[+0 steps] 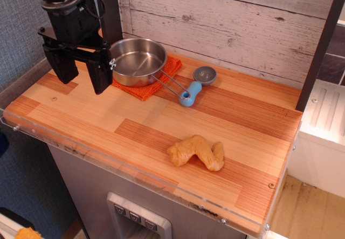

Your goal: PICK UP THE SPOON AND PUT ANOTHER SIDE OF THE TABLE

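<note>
No legible text, label, brand or number anywhere — none on table (pixel 108 115), none on gripper (pixel 83 73).

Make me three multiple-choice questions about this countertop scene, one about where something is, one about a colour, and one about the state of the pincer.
1. Where does the spoon lie?
A. Inside the pan
B. On the table, right of the pan
C. In the pincer

2. What colour is the cloth under the pan?
A. Orange
B. Green
C. White

3. How is the pincer now?
A. Shut on the spoon
B. Shut on the pan's handle
C. Open and empty

Answers:
1. B, the spoon rests on the table beside the pan's wire handle.
2. A, orange fabric shows around the pan's base.
3. C, its two fingers stand apart near the table's left end with nothing between them.
</note>
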`<state>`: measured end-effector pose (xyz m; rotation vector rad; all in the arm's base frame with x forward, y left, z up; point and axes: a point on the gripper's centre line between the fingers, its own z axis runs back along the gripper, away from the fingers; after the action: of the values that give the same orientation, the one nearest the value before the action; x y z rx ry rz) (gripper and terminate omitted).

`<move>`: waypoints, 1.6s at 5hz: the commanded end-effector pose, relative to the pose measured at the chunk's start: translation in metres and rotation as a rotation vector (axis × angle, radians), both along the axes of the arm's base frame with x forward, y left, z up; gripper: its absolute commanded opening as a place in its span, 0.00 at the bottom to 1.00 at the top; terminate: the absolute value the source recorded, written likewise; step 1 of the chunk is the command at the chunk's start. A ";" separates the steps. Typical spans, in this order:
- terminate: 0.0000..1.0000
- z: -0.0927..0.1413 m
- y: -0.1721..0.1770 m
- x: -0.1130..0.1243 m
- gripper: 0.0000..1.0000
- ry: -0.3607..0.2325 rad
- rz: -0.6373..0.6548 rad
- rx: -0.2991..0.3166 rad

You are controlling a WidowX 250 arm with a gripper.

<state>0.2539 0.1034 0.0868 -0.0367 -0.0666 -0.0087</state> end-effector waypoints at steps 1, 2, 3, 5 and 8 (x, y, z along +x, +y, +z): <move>0.00 0.000 0.000 0.000 1.00 0.000 0.000 0.000; 0.00 -0.001 -0.028 0.042 1.00 -0.008 -0.045 0.003; 0.00 0.014 -0.062 0.076 1.00 -0.057 -0.091 0.020; 0.00 0.003 -0.098 0.128 1.00 -0.083 -0.085 0.010; 0.00 -0.033 -0.105 0.151 1.00 -0.059 -0.064 0.044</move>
<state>0.3982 0.0024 0.0335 0.0025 -0.0705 -0.0598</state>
